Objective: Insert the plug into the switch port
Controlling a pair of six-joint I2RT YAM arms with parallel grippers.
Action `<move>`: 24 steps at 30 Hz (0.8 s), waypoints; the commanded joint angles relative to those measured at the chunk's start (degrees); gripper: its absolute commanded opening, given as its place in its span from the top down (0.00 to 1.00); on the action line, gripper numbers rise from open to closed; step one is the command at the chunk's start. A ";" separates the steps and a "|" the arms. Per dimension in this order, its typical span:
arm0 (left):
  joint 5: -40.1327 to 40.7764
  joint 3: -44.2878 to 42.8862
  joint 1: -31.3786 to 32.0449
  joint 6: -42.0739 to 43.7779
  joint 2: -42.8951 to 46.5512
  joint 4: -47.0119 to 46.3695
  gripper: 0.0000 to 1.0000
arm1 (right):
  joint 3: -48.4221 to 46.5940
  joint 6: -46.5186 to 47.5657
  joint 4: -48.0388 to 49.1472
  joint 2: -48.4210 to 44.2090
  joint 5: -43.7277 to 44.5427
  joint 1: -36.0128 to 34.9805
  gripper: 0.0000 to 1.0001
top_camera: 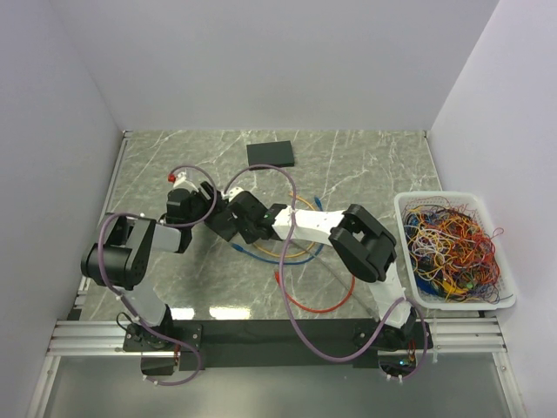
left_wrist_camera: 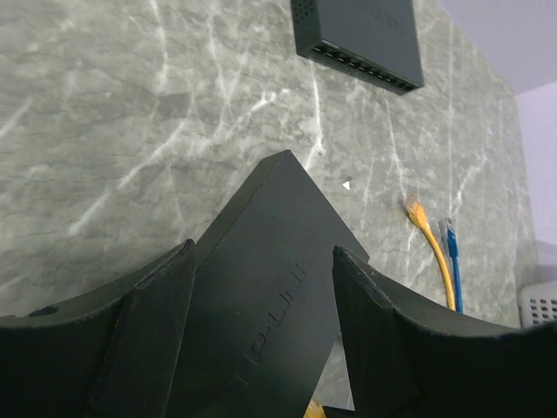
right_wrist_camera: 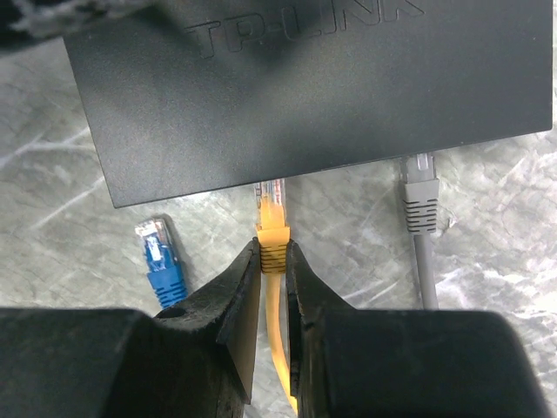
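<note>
One orange plug (right_wrist_camera: 271, 222) is pinched by its boot in the right gripper (right_wrist_camera: 272, 252). Its clear tip meets the near edge of the black switch (right_wrist_camera: 305, 87) just ahead of the fingertips; whether it has entered a port cannot be told. "TP-LINK" is embossed on the switch's lid. The left gripper (left_wrist_camera: 263, 252) is partly open around that switch. A second switch (left_wrist_camera: 357, 39) lies well beyond it. All rests on a grey-green marbled table (top_camera: 365, 165) between plain white walls (top_camera: 261, 61).
</note>
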State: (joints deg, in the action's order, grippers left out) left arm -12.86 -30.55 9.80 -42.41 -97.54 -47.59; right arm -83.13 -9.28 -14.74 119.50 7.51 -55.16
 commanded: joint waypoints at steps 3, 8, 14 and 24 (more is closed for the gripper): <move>8.27 -4.77 0.48 2.33 3.58 9.52 0.30 | -3.00 0.49 2.00 1.08 0.49 -0.92 1.00; 7.85 -6.99 0.39 0.49 0.25 12.44 0.31 | -3.44 0.58 2.00 1.26 1.72 -1.01 1.00; 6.28 -7.07 0.39 -0.74 -3.35 11.38 0.31 | -3.44 0.75 2.44 1.43 4.53 -1.44 1.00; 2.58 -7.07 0.48 -0.30 -4.68 10.07 0.33 | -4.05 0.84 2.97 1.87 11.91 -2.41 1.00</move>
State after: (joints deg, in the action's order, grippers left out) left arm -7.68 -37.12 9.96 -42.87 -101.23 -37.91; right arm -84.40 -9.19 -14.20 120.90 14.17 -57.04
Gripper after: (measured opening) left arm 0.676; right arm 0.203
